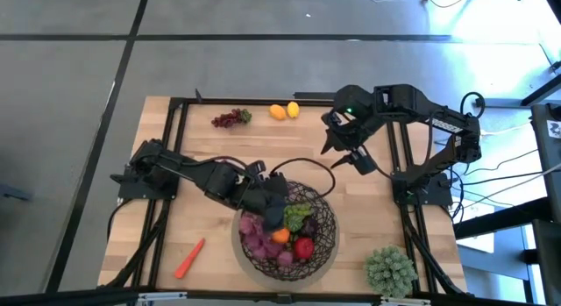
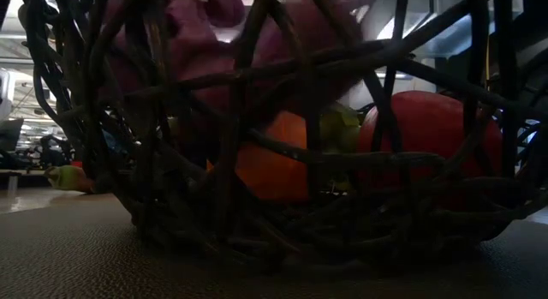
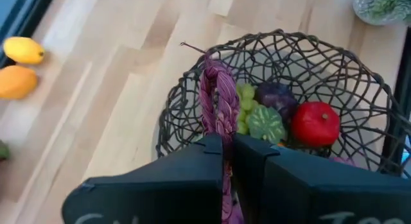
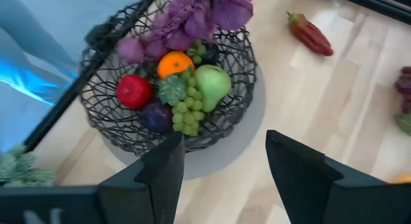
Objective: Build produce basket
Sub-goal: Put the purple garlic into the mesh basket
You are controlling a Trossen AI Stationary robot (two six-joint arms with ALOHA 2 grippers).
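The basket [image 1: 326, 240] sits near the counter's [image 1: 158, 245] front edge, about midway along. The purple braided strand [image 3: 218, 102] appears soft and limp; hold it mid-length. The left pincer [image 3: 227, 147] clamps it over the rim. The right pincer [image 4: 225, 153] waits open just right of centre.

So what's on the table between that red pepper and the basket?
Nothing: in the high view, only bare wood separates the red pepper from the basket.
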